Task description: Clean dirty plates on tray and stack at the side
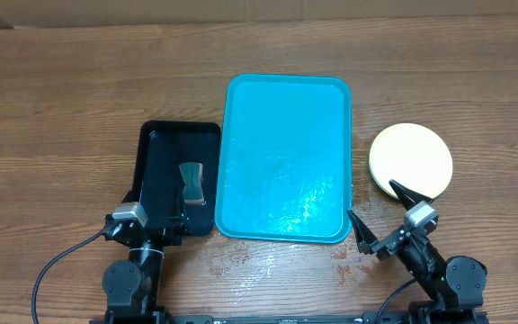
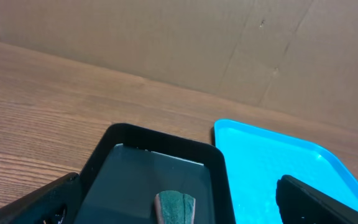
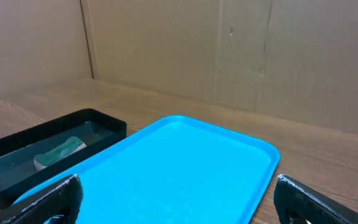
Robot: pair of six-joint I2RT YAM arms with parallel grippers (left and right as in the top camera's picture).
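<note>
From above, the plates (image 1: 410, 160) sat stacked on the table (image 1: 61, 108) right of the tray (image 1: 286, 157), my right claw (image 1: 371, 200) wide just beside them; a stray swing could have toppled them. Left wrist: my left claw (image 2: 179, 180) gaped over the black tub (image 2: 154, 168). Right wrist: plates unseen, smears perhaps missed.

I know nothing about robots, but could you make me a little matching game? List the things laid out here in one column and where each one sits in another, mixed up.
Things:
1. turquoise tray
2. black tub
3. pale yellow plate
4. sponge

Places (overhead view):
A. inside the black tub
B. to the right of the tray, off it
C. in the middle, nothing on it
D. just left of the tray

Pairs: 1-C, 2-D, 3-B, 4-A
</note>
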